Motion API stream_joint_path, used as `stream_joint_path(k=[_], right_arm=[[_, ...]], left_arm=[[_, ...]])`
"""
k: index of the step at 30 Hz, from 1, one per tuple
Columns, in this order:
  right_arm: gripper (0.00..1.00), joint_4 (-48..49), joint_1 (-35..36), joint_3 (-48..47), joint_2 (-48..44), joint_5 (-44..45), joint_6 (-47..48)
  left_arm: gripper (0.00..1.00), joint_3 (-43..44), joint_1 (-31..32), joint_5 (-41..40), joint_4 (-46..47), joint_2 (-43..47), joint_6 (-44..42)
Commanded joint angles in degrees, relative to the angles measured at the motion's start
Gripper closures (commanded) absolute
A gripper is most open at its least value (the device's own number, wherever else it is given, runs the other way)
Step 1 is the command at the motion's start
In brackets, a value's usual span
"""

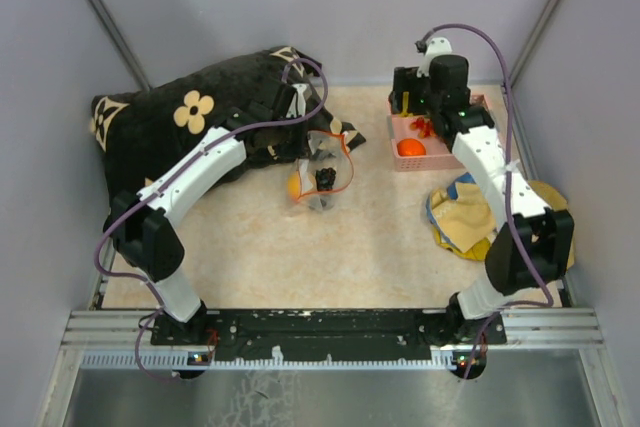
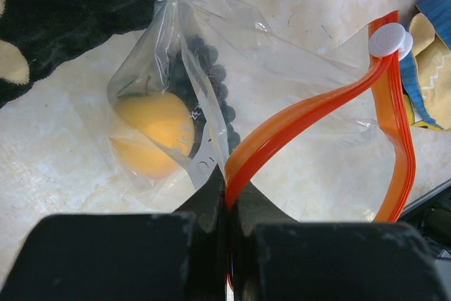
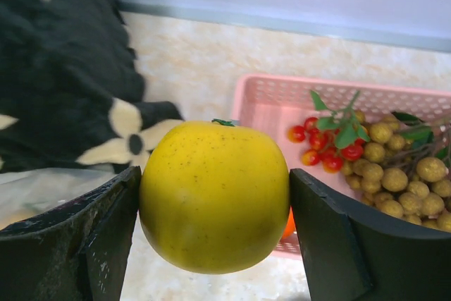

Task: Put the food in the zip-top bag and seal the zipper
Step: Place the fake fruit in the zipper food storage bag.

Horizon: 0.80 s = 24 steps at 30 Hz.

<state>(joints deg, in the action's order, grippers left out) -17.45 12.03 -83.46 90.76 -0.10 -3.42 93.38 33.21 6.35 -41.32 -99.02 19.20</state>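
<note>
The left gripper [image 2: 227, 206] has its jaws clamped on the orange-red zipper [image 2: 310, 114] of the zip-top bag [image 2: 232, 96], which lies near the middle of the desk [image 1: 370, 247]. Inside the bag sit 1 orange fruit [image 2: 151, 135] and a dark bunch of small balls [image 2: 208, 79]. The right gripper [image 3: 215, 227] holds a yellow fruit [image 3: 213, 195] between its jaws, above the pink basket [image 3: 264, 103] at the desk's far right corner.

Our left arm reached far toward the table's middle, its left gripper [image 2: 227, 206] clamped tight on the zipper [image 2: 310, 114], while our right arm stretched to the far right, its right gripper [image 3: 215, 206] pinching a yellow fruit [image 3: 213, 195].
</note>
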Motion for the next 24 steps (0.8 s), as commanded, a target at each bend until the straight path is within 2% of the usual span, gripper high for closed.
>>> stream_joint_path(k=[1,9,17,24], right_arm=[[0.39,1.5,4.2,1.2,-7.7,-1.2,-2.0],[0.39,2.8,14.4,5.8,-14.6,-0.9,-4.9],[0.39,8.9,23.4,12.1,-17.6,-4.0,-10.4],[0.38,15.3,26.1,19.4,-18.1,-9.9,-13.9]], left_arm=[[1.0,1.4,-0.3,1.7,1.2,1.1,-0.9],[1.0,2.1,-0.3,2.2,1.1,0.6,-1.3],[1.0,3.1,-0.3,2.6,1.1,-0.2,-1.5],[1.0,3.7,-0.3,2.7,0.9,-0.9,-1.4]])
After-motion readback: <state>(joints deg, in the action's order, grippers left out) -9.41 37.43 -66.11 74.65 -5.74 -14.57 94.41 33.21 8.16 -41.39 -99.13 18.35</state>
